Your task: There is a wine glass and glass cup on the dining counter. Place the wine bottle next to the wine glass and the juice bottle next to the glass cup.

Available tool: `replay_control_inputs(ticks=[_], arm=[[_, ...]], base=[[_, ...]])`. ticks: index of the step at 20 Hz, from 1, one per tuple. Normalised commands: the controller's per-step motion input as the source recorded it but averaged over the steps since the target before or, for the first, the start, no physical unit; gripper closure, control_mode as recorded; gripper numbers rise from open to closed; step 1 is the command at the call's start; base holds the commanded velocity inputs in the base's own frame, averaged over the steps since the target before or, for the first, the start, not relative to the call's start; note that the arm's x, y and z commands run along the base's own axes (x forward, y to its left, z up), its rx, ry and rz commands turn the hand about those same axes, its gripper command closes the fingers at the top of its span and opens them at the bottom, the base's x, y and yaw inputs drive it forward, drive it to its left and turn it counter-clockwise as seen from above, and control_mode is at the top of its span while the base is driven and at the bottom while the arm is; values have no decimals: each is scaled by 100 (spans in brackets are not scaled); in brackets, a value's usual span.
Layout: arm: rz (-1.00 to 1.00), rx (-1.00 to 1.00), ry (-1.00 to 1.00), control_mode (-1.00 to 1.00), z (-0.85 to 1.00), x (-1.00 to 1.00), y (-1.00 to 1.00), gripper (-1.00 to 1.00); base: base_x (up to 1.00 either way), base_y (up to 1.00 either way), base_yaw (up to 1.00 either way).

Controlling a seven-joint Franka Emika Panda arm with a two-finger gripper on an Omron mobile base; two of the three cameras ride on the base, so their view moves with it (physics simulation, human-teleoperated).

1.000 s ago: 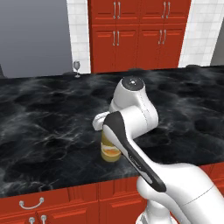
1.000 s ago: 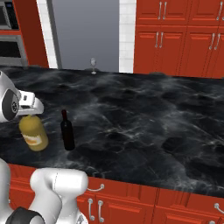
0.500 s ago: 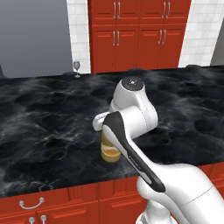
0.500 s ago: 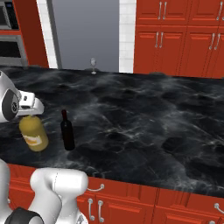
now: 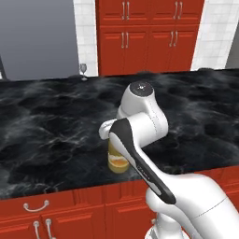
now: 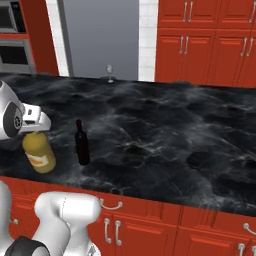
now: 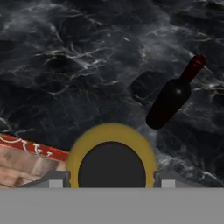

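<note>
End effector clamped on juice bottle near cap, my top-down grip; wine bottle upright beside.

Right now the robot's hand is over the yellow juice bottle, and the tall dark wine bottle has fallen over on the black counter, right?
Not quite. The wine bottle stands upright on the dining counter, beside the juice bottle; the right base view shows it. The gripper is indeed over the juice bottle.

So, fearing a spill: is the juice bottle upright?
Upright: the juice bottle is held above the dining counter, black cap up under the gripper.
</note>
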Motion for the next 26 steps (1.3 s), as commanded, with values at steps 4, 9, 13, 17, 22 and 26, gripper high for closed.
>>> replay_control_inputs(ticks=[4,9,13,17,22,26], arm=[[0,0,0,100,0,0,0,100],[0,0,0,100,0,0,0,100],[0,0,0,100,0,0,0,100],[0,0,0,100,0,0,0,100],[0,0,0,100,0,0,0,100],[0,0,0,100,0,0,0,100]], base=[[-49,0,1],[-44,0,-6],[-6,11,-79],[0,12,-94],[0,11,-95],[0,17,-78]])
